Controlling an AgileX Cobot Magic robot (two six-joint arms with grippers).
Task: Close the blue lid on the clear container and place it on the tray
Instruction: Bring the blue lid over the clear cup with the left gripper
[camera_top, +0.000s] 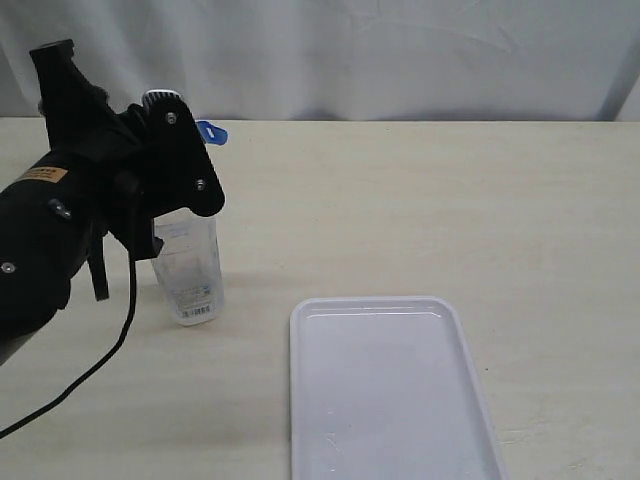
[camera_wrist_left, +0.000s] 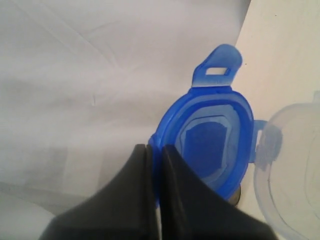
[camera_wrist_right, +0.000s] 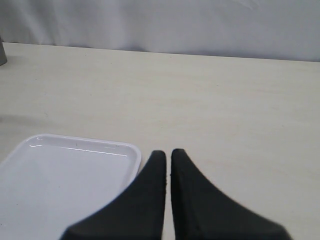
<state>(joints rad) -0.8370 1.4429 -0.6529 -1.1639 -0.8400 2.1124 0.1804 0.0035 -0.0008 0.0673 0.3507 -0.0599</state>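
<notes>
The left gripper (camera_wrist_left: 154, 151) is clamped on the rim of the small blue plastic lid with snap flaps (camera_wrist_left: 210, 142). It holds the lid above the tall clear plastic container (camera_top: 190, 270), which stands on the worktop (camera_top: 450, 200) left of the flat white rectangular tray (camera_top: 390, 400). The right gripper (camera_wrist_right: 167, 155), fingers together, hangs near a tray corner. The lid looks unseated, so the next move is to level it over the mouth and press down.

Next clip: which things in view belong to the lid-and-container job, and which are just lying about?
Job: blue lid, pinched in the left end effector; clear container; tray.
Just there: table; backdrop cloth; cropped grey object, unidentifiable; right end effector, shut, idle.
</notes>
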